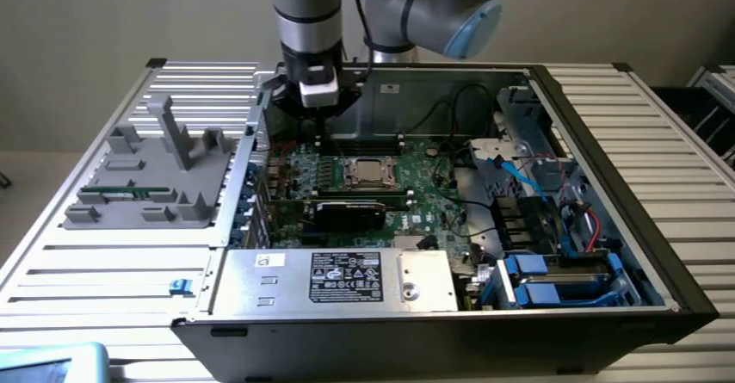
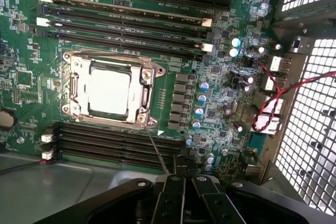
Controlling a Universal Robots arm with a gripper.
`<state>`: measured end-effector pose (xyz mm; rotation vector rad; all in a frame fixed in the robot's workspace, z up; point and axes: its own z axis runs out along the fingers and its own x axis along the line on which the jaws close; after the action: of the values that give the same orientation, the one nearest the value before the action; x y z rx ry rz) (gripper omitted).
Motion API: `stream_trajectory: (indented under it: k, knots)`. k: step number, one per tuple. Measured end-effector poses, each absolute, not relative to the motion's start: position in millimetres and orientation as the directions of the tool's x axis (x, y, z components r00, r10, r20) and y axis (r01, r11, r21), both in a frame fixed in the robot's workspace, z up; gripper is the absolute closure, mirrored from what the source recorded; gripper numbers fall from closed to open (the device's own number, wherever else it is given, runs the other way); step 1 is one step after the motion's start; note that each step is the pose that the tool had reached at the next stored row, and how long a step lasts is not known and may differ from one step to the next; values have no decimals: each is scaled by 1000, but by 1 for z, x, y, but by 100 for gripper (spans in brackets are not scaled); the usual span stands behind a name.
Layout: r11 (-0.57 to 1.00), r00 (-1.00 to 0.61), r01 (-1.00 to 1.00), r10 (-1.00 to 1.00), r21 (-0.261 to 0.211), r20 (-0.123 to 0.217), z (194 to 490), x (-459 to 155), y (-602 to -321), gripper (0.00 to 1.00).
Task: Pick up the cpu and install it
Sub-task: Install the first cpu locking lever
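The cpu lies flat in the motherboard socket, its shiny silver top showing through the socket's metal frame. My gripper hangs inside the open computer case, above the board and a short way off the socket, toward the exterior view's left. Its dark fingers are shut together. A thin metal rod runs from the socket's corner toward the fingertips. I cannot tell whether the tips pinch it.
Black memory slots flank the socket on both sides. A grey fixture with a green memory stick stands outside the case at the exterior view's left. The power supply, blue drive bays and loose cables crowd the case.
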<state>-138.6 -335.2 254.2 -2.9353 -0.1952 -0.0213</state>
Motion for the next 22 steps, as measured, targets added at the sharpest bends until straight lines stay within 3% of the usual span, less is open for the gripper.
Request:
stream_trajectory:
  k: [22]
  knots:
    - [-968,992,129,125,-217,30,254,-99,-335,89]
